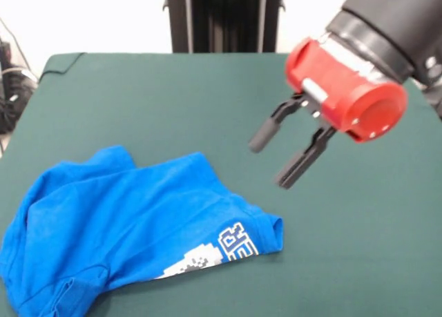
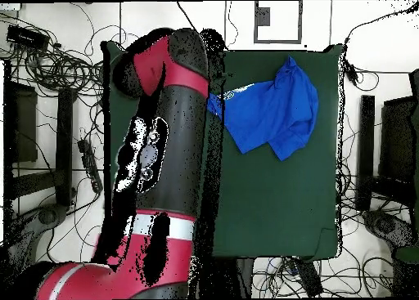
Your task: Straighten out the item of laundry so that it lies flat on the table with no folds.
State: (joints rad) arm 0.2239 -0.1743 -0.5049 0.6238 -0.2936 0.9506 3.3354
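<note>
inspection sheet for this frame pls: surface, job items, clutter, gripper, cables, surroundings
Surface: large dark green felt-covered table, no damage seen.
Job's things: bright blue short-sleeved T-shirt lies crumpled near the front-view bottom left, folded over itself; only part of its white pixel print shows at the lower hem.
Clutter: nothing seen on the table besides the shirt.
Grippers: black two-finger gripper on the red and black arm hangs above bare felt, open, empty, clear of the shirt.
Cables: black cable tangles on the floor beside the table, none on the felt.
Surroundings: black stands along the table's sides; white floor.
</note>
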